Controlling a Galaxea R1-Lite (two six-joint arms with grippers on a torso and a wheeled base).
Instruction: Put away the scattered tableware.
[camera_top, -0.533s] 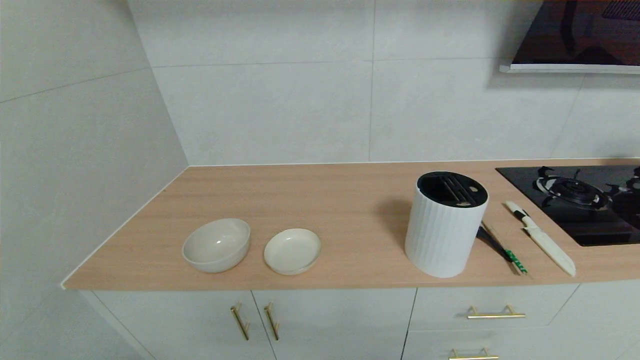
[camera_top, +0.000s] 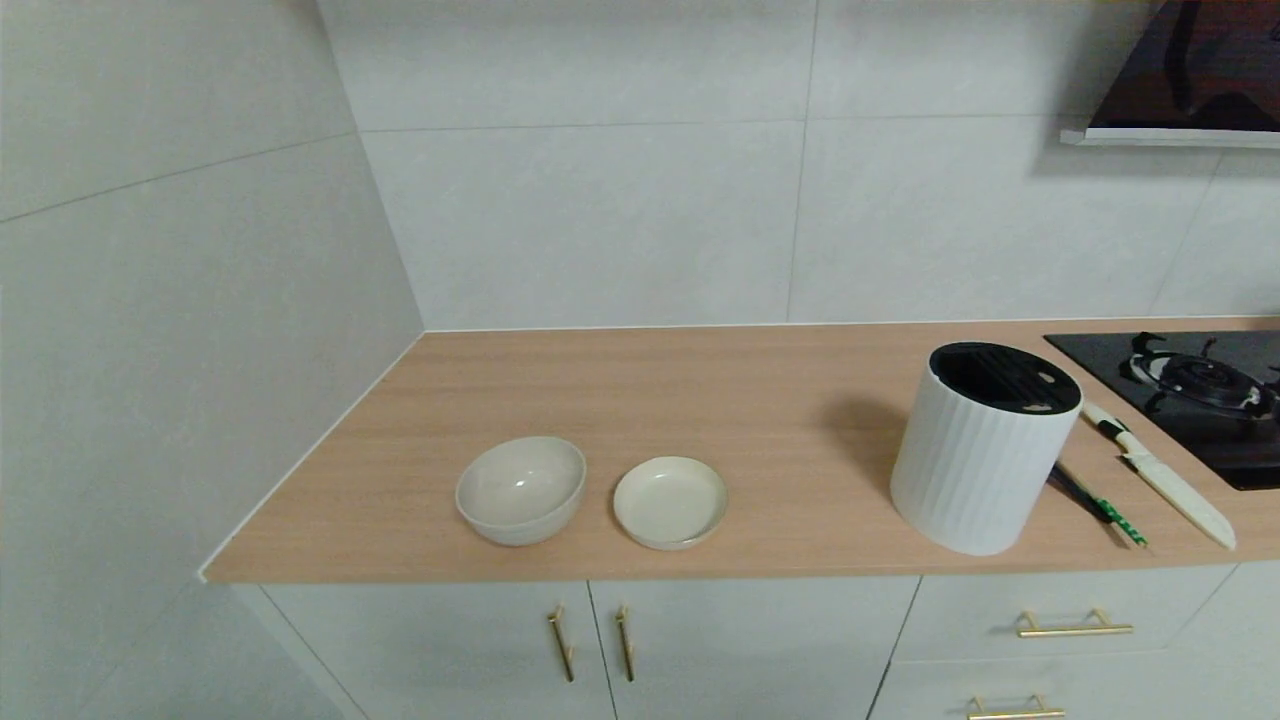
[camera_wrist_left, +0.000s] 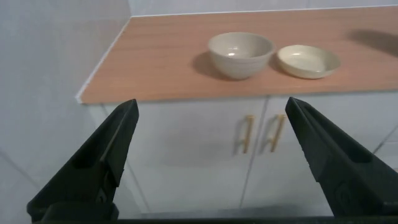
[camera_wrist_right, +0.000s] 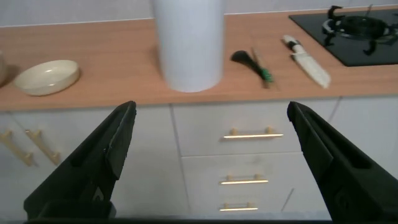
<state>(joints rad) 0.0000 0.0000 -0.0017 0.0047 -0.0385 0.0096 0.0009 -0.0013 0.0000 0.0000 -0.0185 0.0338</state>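
Tableware lies loose on the wooden worktop (camera_top: 700, 400); positions are taken from the ribbed white holder (camera_top: 985, 465). The holder stands upright near the front edge, with its black slotted top showing.

To the holder's left, well apart from it, a shallow dish (camera_top: 670, 500) sits upright. A deep bowl (camera_top: 520, 490) sits just beside the dish on the side farther from the holder, not touching it.

To the holder's right, a dark utensil (camera_top: 1100, 505) with a green-patterned end lies flat, its dark end at the holder's base. Whether the two touch cannot be told, nor what kind of utensil it is. A knife (camera_top: 1160, 478) with a pale blade lies flat just beyond the utensil, apart from it, blade toward the front edge. A gas hob (camera_top: 1190, 400) is set into the worktop farther right of the holder, behind the knife.

The left hand (camera_wrist_left: 211, 104) is released, fingers spread wide and grasping nothing. It is held off the worktop, before the cupboard doors (camera_wrist_left: 205, 155) left of the holder. The right hand (camera_wrist_right: 210, 107) is likewise released and grasps nothing, held before the drawer fronts (camera_wrist_right: 249, 149) below the holder.
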